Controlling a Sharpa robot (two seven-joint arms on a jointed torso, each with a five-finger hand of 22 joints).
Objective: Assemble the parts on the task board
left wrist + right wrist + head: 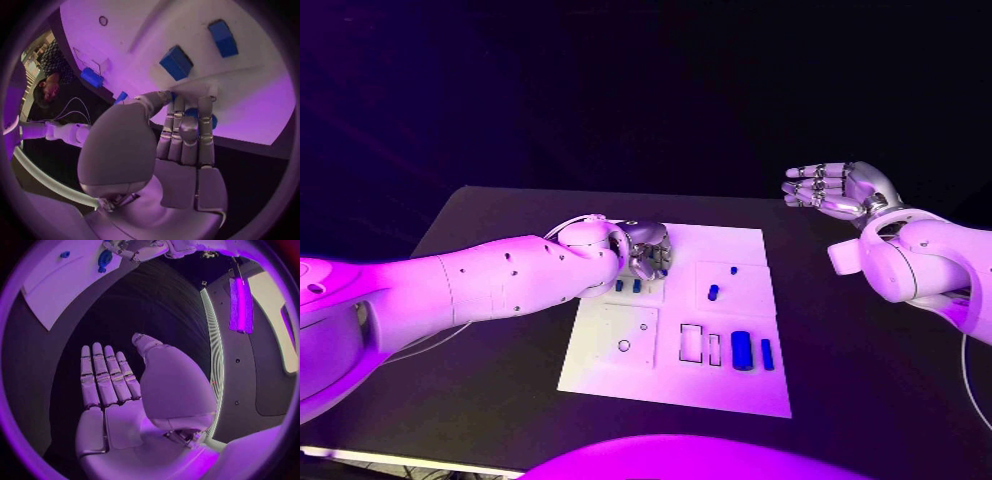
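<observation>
The white task board [718, 380] lies mid-table. My left hand [643, 250] is curled over its far left corner. In the left wrist view its fingers [187, 135] lie close together with the thumb drawn in, and they are opening in front of a blue part [211, 121] that peeks out past the fingertips at the board's surface. Two blue blocks [177, 62] stand in the board just beyond. More blue parts [714, 292] sit mid-board, and a larger blue part [741, 350] lies near the front right. My right hand [841, 188] hangs raised to the right of the board, partly open and holding nothing.
Rectangular cut-outs [691, 343] and a small round hole [623, 346] mark the board's front half. Black table [488, 400] surrounds the board on all sides. The right wrist view shows the board's edge [50, 295] far from my right hand's fingers [103, 380].
</observation>
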